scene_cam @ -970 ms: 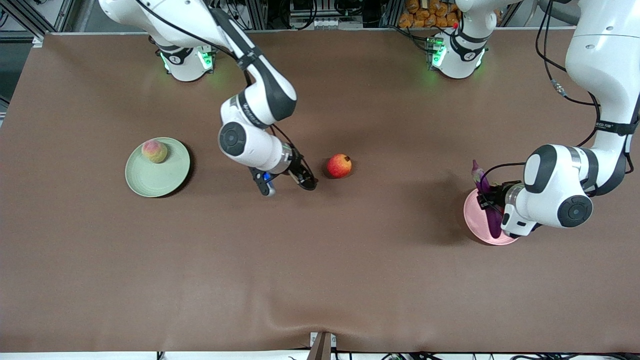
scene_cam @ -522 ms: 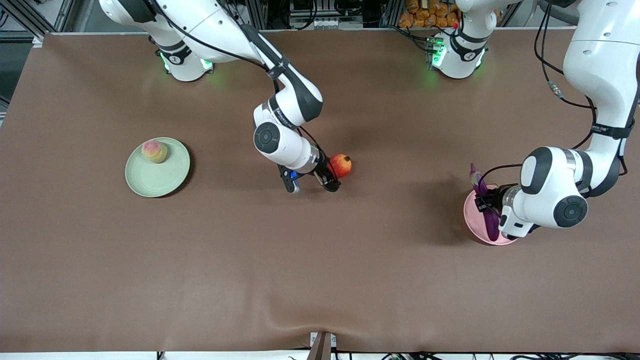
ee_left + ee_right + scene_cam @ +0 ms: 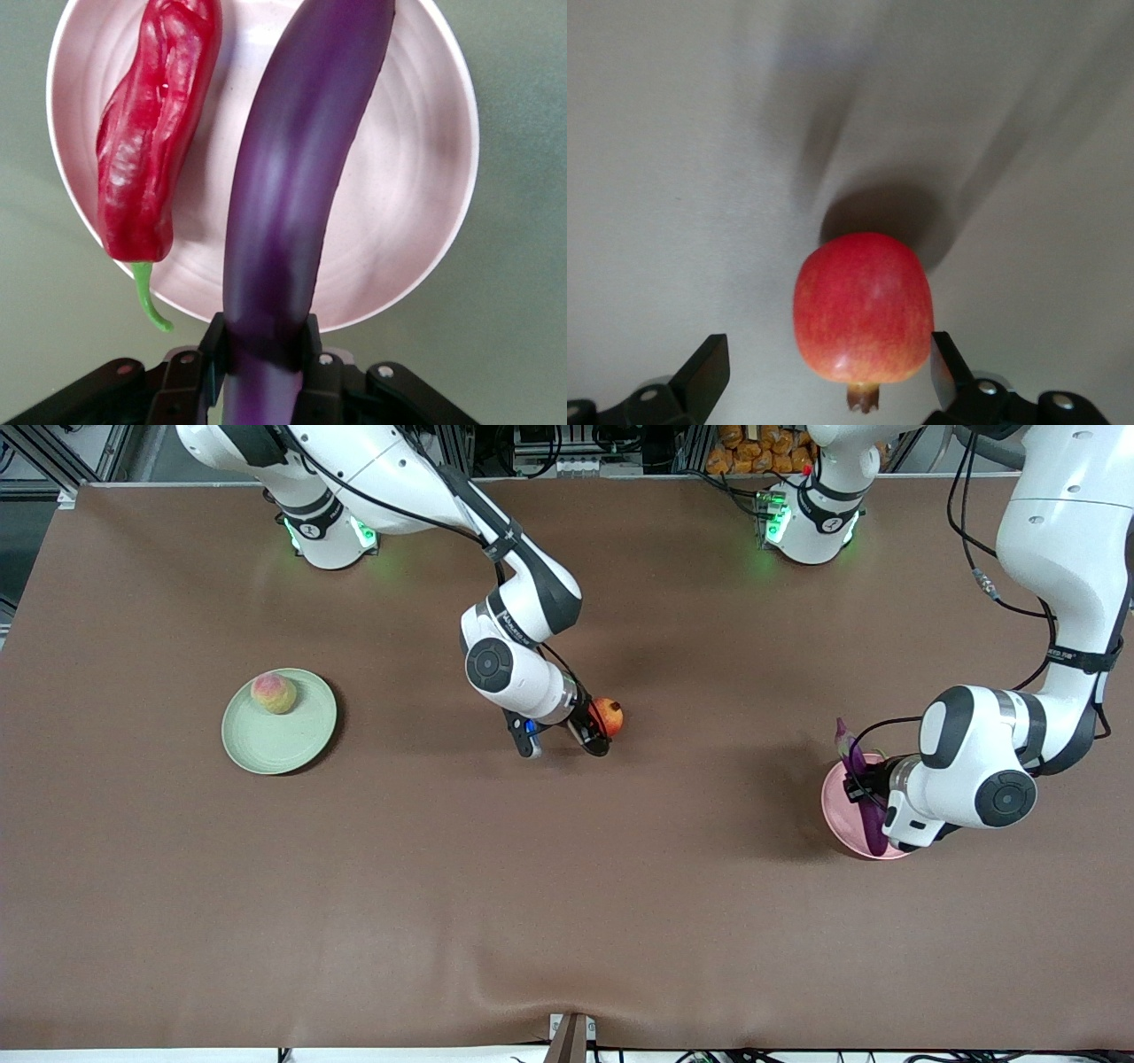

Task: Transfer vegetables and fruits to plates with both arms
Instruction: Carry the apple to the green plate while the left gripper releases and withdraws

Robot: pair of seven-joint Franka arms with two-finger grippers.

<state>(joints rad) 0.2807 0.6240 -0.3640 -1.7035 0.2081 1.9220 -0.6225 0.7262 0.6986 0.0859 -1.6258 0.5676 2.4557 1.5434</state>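
The red pomegranate [image 3: 609, 716] [image 3: 863, 307] sits on the brown table near its middle. My right gripper [image 3: 589, 731] [image 3: 827, 367] is low and open around it, one finger close to its side and the other apart. My left gripper [image 3: 866, 786] [image 3: 263, 341] is shut on the purple eggplant [image 3: 858, 757] [image 3: 292, 177], which slants over the pink plate [image 3: 837, 815] [image 3: 416, 177]. The red chili pepper [image 3: 151, 150] lies on that plate beside the eggplant. The peach [image 3: 273, 693] rests on the green plate [image 3: 283, 735] toward the right arm's end.
Brown cloth covers the whole table, with a small ripple at its edge nearest the front camera [image 3: 567, 992]. The left arm's forearm [image 3: 974, 779] hangs over part of the pink plate. Both lit bases [image 3: 328, 531] [image 3: 811, 518] stand along the table's robot side.
My right arm swung toward the left arm's end and came down with its open fingers either side of the pomegranate. The left arm and eggplant barely shifted.
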